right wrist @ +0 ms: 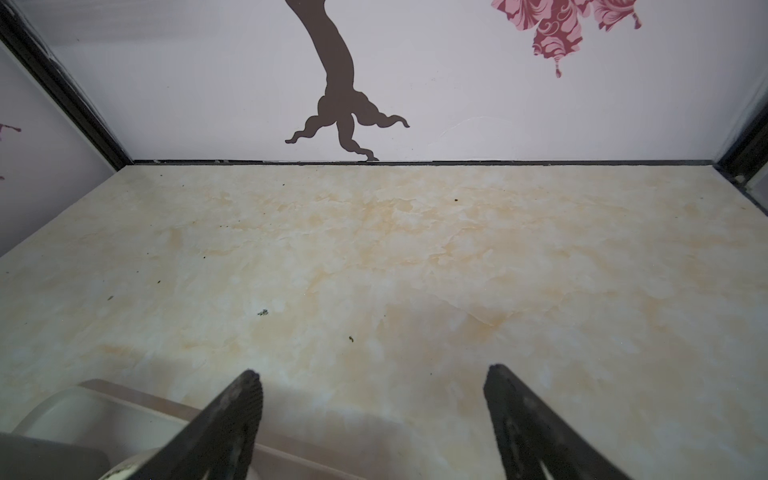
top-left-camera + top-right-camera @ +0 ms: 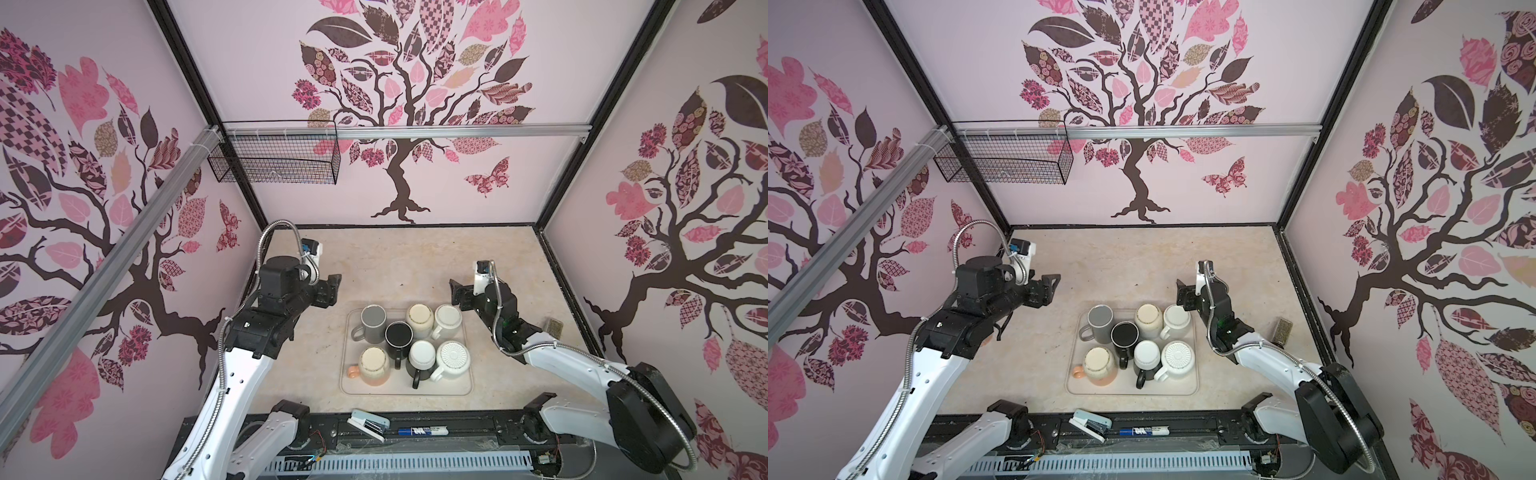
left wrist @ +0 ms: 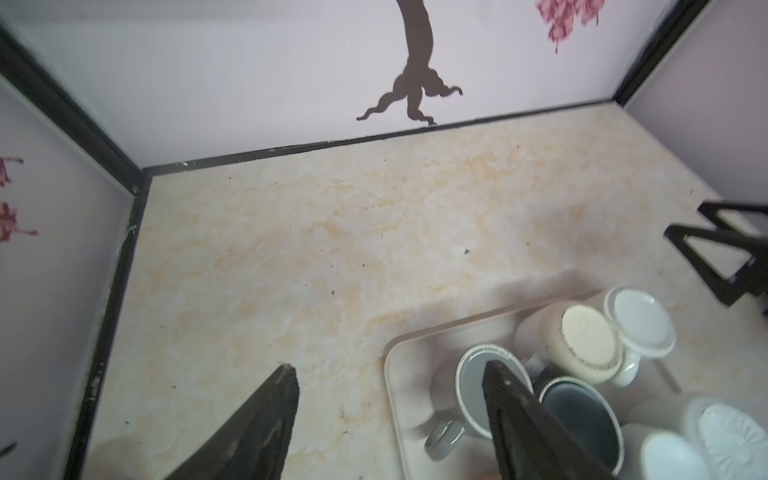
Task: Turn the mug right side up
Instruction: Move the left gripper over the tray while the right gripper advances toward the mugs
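7 mugs point(image 2: 399, 334) sit bottoms-up, packed close on a tray point(image 2: 415, 390), mid table point(image 2: 395, 257), near side. L gripper point(image 3: 388, 369) hangs by tray's far left corner, jaws apart, holding nothing. R gripper point(image 1: 372, 370) by far right corner, jaws wide, empty.

Grey mug point(image 3: 471, 386) partly behind jaw

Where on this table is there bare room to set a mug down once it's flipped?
Widest bare patch: the table between the tray's far rim and the back wall. Narrower strips flank the tray's left and right sides. The tray itself is crowded, seven mugs packed close, no free spot.
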### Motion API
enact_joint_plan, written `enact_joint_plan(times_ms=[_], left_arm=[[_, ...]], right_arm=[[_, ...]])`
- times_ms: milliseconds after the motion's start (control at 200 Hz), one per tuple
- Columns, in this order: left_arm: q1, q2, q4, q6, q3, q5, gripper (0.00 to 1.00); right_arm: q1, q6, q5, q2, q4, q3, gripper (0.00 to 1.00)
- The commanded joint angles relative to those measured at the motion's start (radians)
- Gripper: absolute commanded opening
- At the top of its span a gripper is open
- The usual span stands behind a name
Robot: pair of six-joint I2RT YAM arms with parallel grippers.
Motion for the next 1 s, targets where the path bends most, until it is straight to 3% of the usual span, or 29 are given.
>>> enact_joint_plan(times_ms=[0,50,115,275,415,535,770,900,995], left_arm=[[-0.038,-0.011,-0.058,0.149,-0.081,-0.044,0.59],[-0.041,-0.041,-0.046,0.151,-0.113,-0.024,0.55],[-0.042,-0.076,-0.062,0.184,-0.143,0.047,0.28],[-0.102,-0.192,-0.152,0.363,-0.217,0.109,0.19],[-0.165,-0.247,-0.223,0.438,-0.255,0.178,0.18],[-0.251,-0.207,-0.277,0.432,-0.257,0.265,0.24],[-0.366,-0.038,-0.313,0.416,-0.284,0.102,0.27],[-0.365,-0.03,-0.332,0.413,-0.285,0.124,0.4],[-0.367,-0.014,-0.335,0.406,-0.298,0.144,0.42]], right_arm=[[0.063,-0.054,0.061,-0.049,-0.074,0.031,0.84],[0.097,-0.064,0.094,-0.061,-0.101,0.041,0.85],[0.148,-0.07,0.136,-0.075,-0.133,0.055,0.85],[0.25,-0.101,0.219,-0.104,-0.167,0.08,0.88],[0.279,-0.121,0.254,-0.116,-0.193,0.108,0.88],[0.281,-0.138,0.262,-0.124,-0.212,0.123,0.89],[0.281,-0.156,0.305,-0.141,-0.218,0.116,0.93],[0.282,-0.165,0.308,-0.132,-0.208,0.107,0.93],[0.283,-0.171,0.311,-0.12,-0.188,0.096,0.93]])
